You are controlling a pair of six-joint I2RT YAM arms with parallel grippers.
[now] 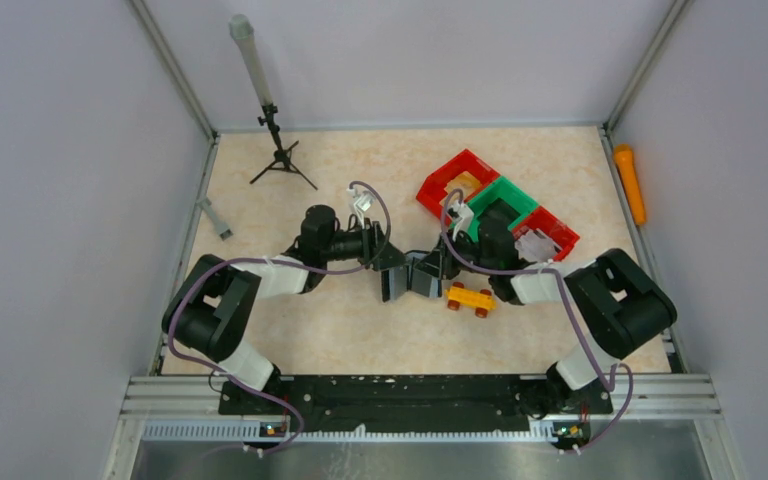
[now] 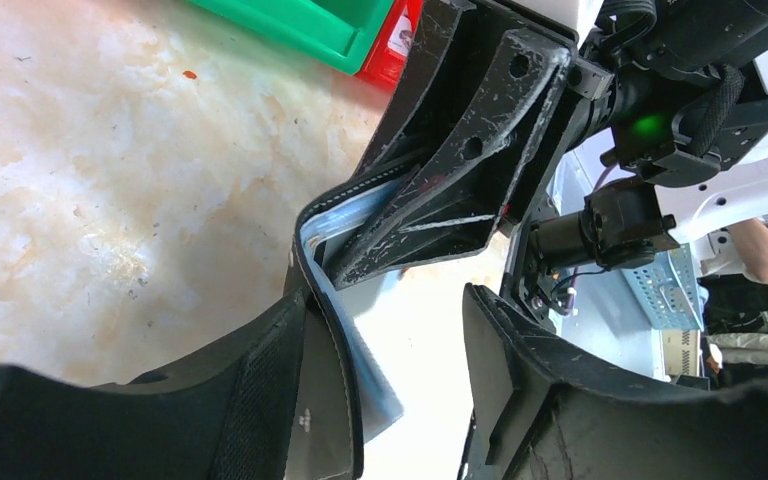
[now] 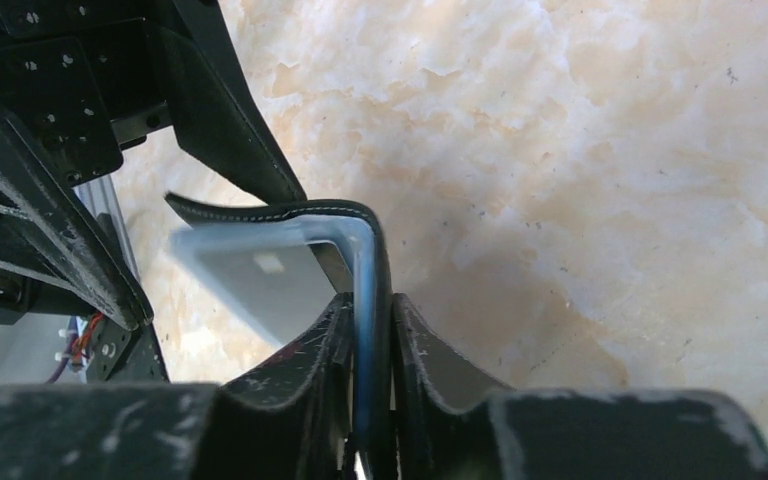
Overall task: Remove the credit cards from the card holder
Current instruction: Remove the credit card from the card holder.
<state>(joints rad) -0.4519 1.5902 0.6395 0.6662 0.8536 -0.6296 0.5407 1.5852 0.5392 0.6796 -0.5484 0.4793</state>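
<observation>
1. We see the card holder (image 1: 412, 280) at the middle of the table (image 1: 340, 330), folded open into an L between the two grippers. Its black stitched outside faces out and its pale grey-blue inner face faces in.
2. In the right wrist view one leaf of the holder runs straight down between the fingers of the right gripper (image 3: 372, 340). The fingers are pressed onto it from both sides, so this gripper is clamped on that leaf.
3. The other leaf sticks out sideways (a small pale square shows on its inner face, but we cannot tell whether that is a card).
4. In the left wrist view the left gripper (image 2: 385, 298) has its fingers spread well apart. The free leaf lies along the inside of one finger (image 2: 260, 400) and a wide gap separates it from the other, so this gripper grips nothing.
5. We cannot tell whether the holder's lower edge touches the table.
6. Just beside the holder, on the right arm's side, stands a yellow-orange toy car (image 1: 470, 298).
7. Beyond the right gripper sit red bins (image 1: 450, 175) and a green bin (image 1: 505, 195), touching one another.
8. A small black tripod (image 1: 278, 150) stands near the far left corner.
</observation>
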